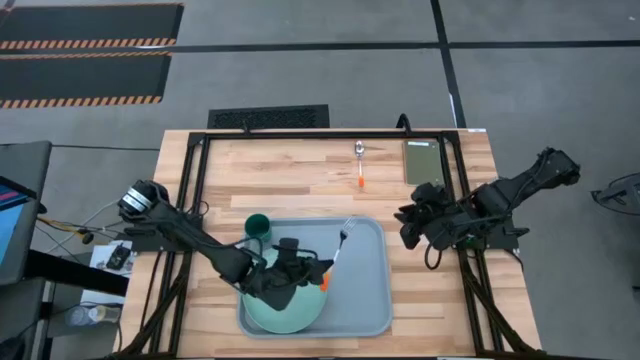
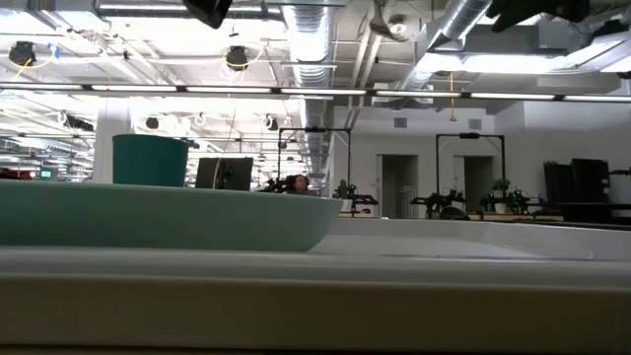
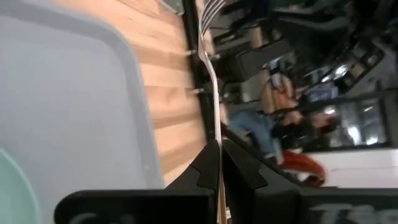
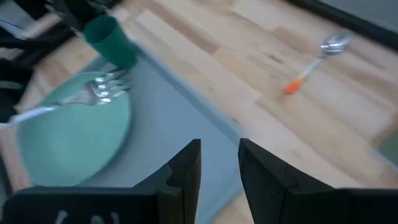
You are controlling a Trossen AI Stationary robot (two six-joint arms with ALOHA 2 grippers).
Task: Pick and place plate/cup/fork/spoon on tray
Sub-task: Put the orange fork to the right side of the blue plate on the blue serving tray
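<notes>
The fork (image 1: pixel 338 252) is being gripped by its handle in the left gripper (image 1: pixel 318 278), over the tray (image 1: pixel 365 300), for placing; right gripper (image 1: pixel 408 226) is waiting, released.

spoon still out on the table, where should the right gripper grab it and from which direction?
Grip the spoon by its orange handle, coming straight down from above. It lies flat on the bare wood beyond the tray, bowl pointing away from the tray, with nothing touching it. The straight, narrow handle likely suits the fingers closing across its width better than the rounded bowl. The right gripper is nearest and open.
</notes>
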